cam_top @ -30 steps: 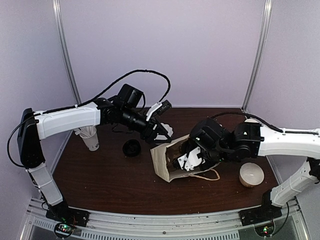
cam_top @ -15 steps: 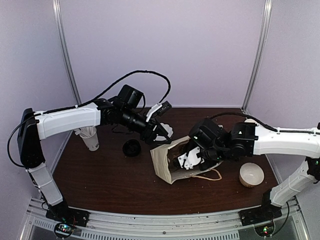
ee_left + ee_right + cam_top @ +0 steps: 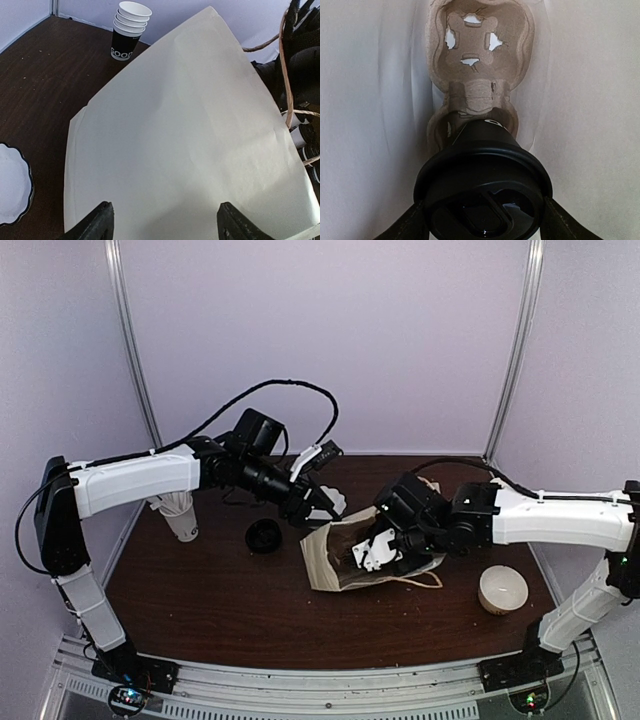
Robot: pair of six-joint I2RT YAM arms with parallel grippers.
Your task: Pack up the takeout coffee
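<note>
Reaching inside the paper bag (image 3: 325, 562), the right gripper (image 3: 483, 202) has its two fingers clamped on either side of the coffee cup (image 3: 482, 165), at its black lid. The cup sits in the near pocket of a brown pulp carrier (image 3: 480, 50) inside the bag; the far pocket holds nothing. The bag lies on its side.

At the bag's back edge, the left gripper (image 3: 165, 207) stands with its fingers spread wide over the bag's pale upper side. It looks open and grips nothing, though whether the tips touch the paper is hard to tell.

All of it rests on one dark brown wooden table (image 3: 220, 590), closed in by pale lilac walls with two metal uprights.

Counted out there are two arms, one bag, one lidded cup and one two-pocket carrier. A stack of about four nested cups (image 3: 131, 30) stands behind the bag, a black round thing (image 3: 263, 535) and a white cup (image 3: 180, 515) left of it, and a pale round thing (image 3: 503, 588) right of it.

Bare table runs from the bag's near side to the metal rail.
</note>
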